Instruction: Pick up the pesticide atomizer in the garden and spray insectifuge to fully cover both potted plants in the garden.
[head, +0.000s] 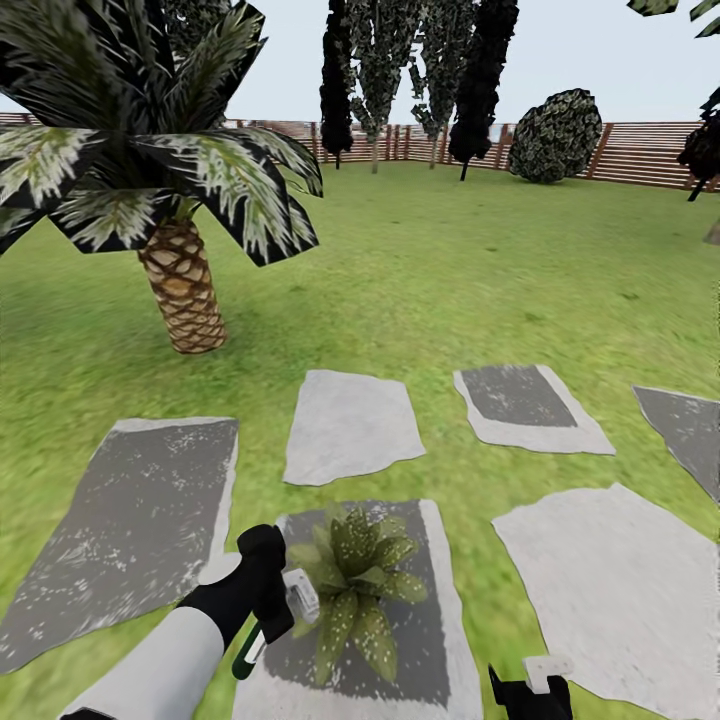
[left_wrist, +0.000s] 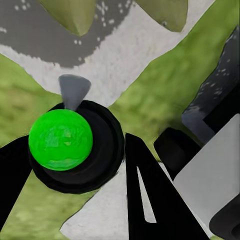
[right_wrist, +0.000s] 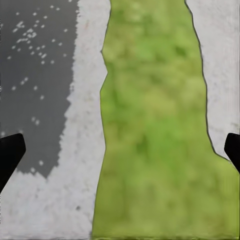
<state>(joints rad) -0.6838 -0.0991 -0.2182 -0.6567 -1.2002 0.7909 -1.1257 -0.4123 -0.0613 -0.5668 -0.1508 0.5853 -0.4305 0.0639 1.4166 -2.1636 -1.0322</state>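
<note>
Lower left of the head frame: left gripper (head: 285, 600) holds the pesticide atomizer (head: 298, 597), jaws clamped on it, white head turned toward the potted plant (head: 355, 585) and dark green handle loop hanging below. Nozzle sits just beside the nearest leaves, so I read this as the spraying step for this plant; being that close should land mist on the rosette rather than the stone.

Plant sits on a grey stepping stone (head: 435, 640) at bottom centre, lawn (head: 430, 280) around it. Left wrist view backs this up: bright green cap (left_wrist: 60, 140) of the atomizer between the dark fingers, leaf tips above it.

Right gripper (head: 530, 690) at the bottom edge, right of the plant, idle. Its jaws are spread wide and carry nothing; right wrist view looks down on a grass strip between stones.

I see just one potted plant; palm (head: 180, 285) at upper left is not a target. Second plant left to do.
</note>
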